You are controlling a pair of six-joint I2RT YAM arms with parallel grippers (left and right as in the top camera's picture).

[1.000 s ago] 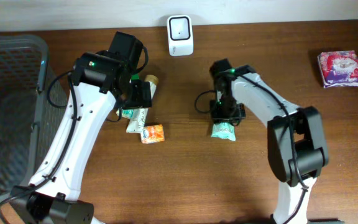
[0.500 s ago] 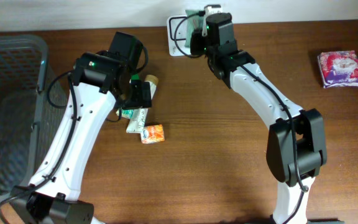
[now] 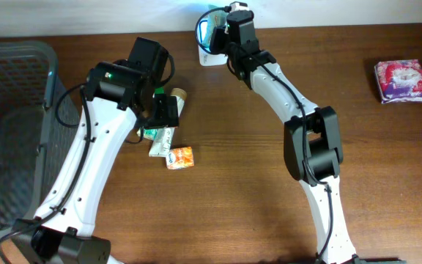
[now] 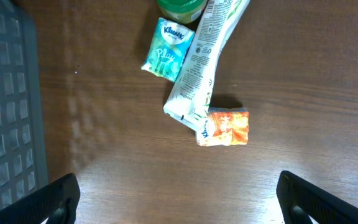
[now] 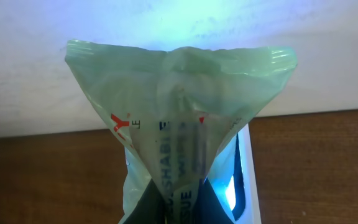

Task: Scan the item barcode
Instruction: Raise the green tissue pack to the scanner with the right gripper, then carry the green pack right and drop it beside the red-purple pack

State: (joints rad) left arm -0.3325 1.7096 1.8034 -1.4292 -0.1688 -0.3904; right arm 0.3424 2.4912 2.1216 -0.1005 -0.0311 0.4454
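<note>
Right, my right gripper (image 3: 220, 31) is clenched on the pale green packet (image 5: 179, 124), pinching its lower end. It holds the packet at the table's back edge, right over the white scanner (image 5: 251, 174), whose window glows blue. The packet's print is blurred, so I cannot tell whether a barcode faces it. My left gripper (image 4: 178, 202) stands wide and empty above the Kleenex pack (image 4: 168, 56), white tube (image 4: 201, 68) and orange sachet (image 4: 224, 127).
</note>
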